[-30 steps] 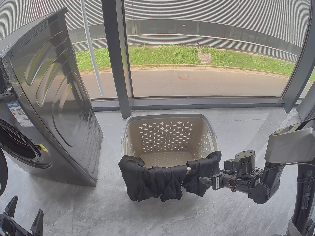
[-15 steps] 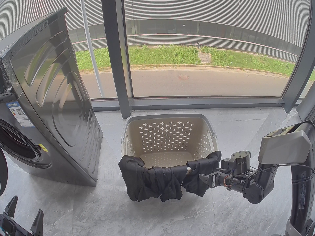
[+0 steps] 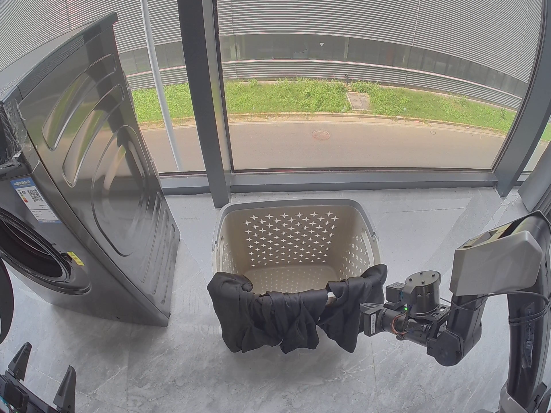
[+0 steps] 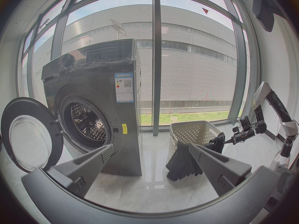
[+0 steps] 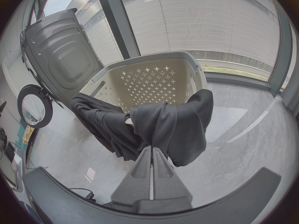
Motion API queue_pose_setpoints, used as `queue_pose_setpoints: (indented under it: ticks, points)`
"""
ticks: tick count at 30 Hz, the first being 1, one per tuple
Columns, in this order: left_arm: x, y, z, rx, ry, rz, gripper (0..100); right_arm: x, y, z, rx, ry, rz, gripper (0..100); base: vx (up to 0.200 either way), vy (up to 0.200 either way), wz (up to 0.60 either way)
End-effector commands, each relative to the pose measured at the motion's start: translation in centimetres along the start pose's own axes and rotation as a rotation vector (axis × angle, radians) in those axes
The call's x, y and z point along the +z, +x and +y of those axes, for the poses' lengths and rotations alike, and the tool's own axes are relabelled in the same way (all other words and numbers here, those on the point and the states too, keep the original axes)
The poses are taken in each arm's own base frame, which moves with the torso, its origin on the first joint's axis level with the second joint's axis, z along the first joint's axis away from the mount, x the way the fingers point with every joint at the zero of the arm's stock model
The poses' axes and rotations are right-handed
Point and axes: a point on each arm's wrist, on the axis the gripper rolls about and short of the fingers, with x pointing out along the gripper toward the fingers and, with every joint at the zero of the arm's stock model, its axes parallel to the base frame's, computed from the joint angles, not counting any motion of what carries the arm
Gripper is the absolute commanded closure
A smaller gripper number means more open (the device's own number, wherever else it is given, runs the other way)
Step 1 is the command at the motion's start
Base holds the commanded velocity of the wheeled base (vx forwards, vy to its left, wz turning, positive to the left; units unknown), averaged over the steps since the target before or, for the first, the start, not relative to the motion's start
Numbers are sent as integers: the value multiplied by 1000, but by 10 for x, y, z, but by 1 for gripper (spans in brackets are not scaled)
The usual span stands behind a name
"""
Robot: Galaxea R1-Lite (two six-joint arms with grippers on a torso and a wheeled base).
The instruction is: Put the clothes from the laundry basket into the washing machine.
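Right fingers (image 5: 144, 171) advanced, clenched against black clothes (image 3: 275, 316) draped over laundry basket (image 3: 293, 204) rim, left fingers (image 4: 218, 168) spread, washing machine (image 3: 103, 173) open

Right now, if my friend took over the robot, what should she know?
Left pincer: open, holding nothing, raised in front of the washing machine.
Right pincer: shut, tips against the black clothes; I cannot tell if any cloth is pinched.
The black clothes are draped over the near rim of the laundry basket, hanging down outside it.
The machine's door is open; no clothes show in the drum.
Done: nothing loaded yet.
Left: grip the clothes, carry them to the drum, let go.
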Motion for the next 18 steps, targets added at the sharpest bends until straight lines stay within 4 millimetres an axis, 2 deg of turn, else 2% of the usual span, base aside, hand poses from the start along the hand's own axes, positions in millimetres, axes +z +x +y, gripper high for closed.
queue_pose_setpoints:
  ticks: [1,10,11,18]
  points:
    - [-5,0,0,1,-1,0,0,-7,-11,4,13,-8,14,100,0,0,0]
    - [-5,0,0,1,-1,0,0,-6,-11,3,11,-8,-5,100,0,0,0]
    - [-5,0,0,1,-1,0,0,-6,-11,3,12,-8,-7,0,0,0,0]
    - [-5,0,0,1,1,0,0,-3,-11,1,5,0,-20,0,0,0,0]
